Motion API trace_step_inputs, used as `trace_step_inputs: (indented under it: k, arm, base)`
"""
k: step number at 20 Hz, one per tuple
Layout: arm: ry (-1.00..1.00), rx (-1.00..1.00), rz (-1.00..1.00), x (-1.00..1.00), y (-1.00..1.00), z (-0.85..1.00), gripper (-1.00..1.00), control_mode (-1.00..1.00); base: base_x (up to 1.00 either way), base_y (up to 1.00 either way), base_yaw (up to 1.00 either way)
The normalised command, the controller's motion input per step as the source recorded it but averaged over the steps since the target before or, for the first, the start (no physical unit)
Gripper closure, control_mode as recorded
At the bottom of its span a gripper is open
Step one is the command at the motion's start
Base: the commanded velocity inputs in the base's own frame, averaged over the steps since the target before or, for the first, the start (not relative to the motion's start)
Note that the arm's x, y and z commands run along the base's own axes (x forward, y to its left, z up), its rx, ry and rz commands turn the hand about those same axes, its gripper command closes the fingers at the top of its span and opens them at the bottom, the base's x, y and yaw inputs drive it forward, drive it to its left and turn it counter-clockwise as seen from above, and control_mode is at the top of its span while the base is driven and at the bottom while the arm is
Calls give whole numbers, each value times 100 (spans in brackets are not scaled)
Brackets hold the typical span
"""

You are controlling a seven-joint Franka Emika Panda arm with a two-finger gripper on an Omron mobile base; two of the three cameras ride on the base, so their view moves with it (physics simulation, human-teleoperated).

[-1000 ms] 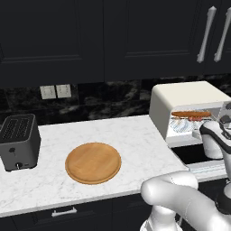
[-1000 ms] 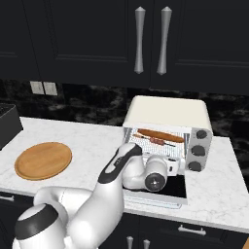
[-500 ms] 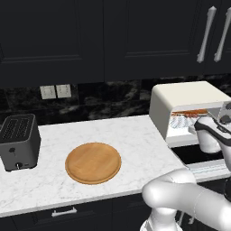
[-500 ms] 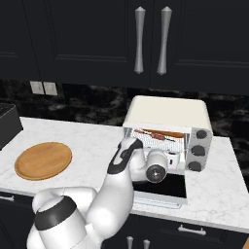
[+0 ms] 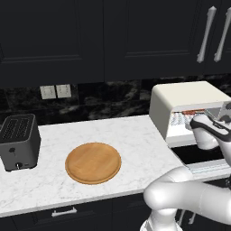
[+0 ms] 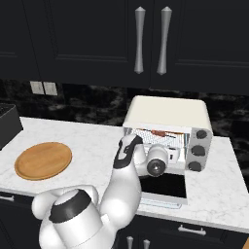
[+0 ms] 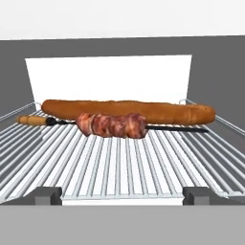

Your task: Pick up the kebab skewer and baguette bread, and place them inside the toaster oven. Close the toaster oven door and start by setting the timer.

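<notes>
While the white arm bends forward to the mouth of the toaster oven (image 6: 168, 127), its end effector (image 7: 122, 195) stands wide and holds nothing. Seen from the hand, the baguette bread (image 7: 128, 111) lies along the wire rack (image 7: 115, 167) with the kebab skewer (image 7: 112, 124) just in front. Outside, the toaster oven door (image 6: 163, 187) hangs open over the marble surface (image 5: 135, 140), a round wooden board (image 5: 93, 163) and dark toaster (image 5: 18, 141) farther left.

Arm outstretched, level pincer (image 7: 122, 196) wide open, empty.
</notes>
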Motion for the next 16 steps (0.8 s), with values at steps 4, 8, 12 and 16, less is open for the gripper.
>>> trace_step_inputs:
  k: [4, 8, 12, 16]
  arm:
    - [0, 0, 0, 23, 0, 0, -100, -100]
    - [0, 0, 0, 24, 0, 0, -100, -100]
    - [0, 0, 0, 26, 0, 0, -100, -100]
    - [0, 0, 0, 30, 0, 0, -100, -100]
  base:
    - [0, 0, 0]
    - [0, 0, 0]
    - [0, 0, 0]
    - [0, 0, 0]
